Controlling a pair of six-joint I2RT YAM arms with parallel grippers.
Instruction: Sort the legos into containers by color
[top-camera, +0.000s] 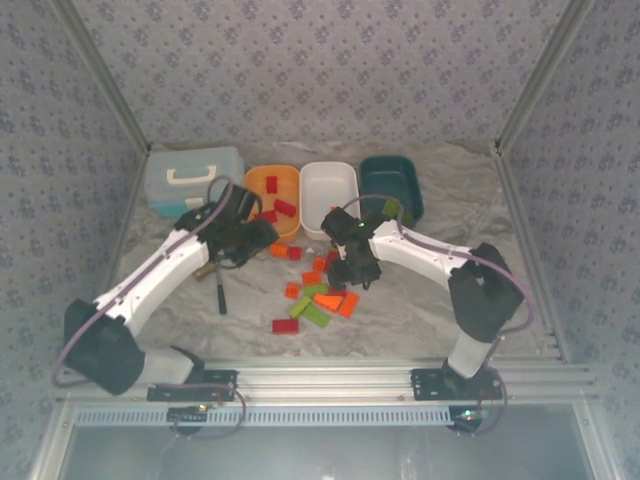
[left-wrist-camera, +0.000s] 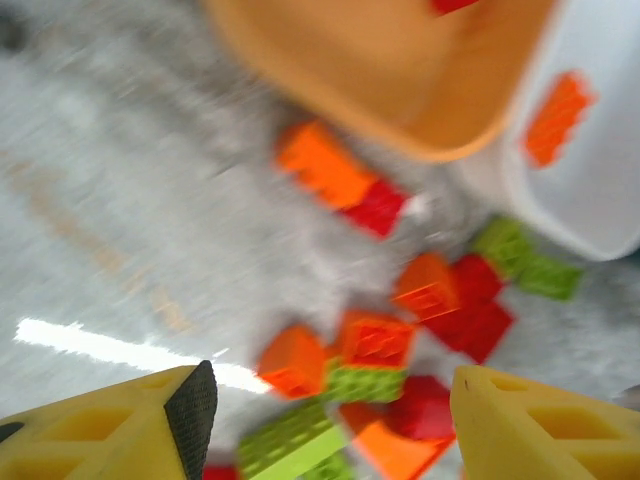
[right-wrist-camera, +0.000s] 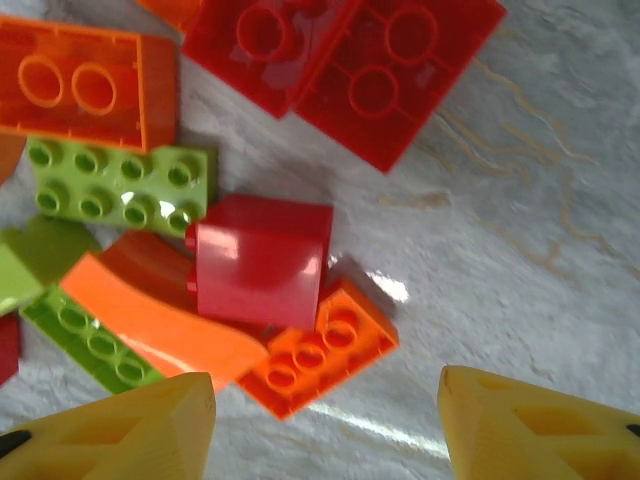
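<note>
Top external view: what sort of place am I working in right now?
Most likely a purpose-built robot test cell, not a home: patterned backdrop walls box in a marble-look table, with an aluminium mounting rail along its near edge.

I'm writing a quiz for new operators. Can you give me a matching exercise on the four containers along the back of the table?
Things:
1. orange tray
2. white tray
3. dark teal tray
4. light blue case

Descriptions:
a. far right of the row
b. far left of the row
c. holds red bricks
d. sits between two trays

Pairs: 1-c, 2-d, 3-a, 4-b
</note>
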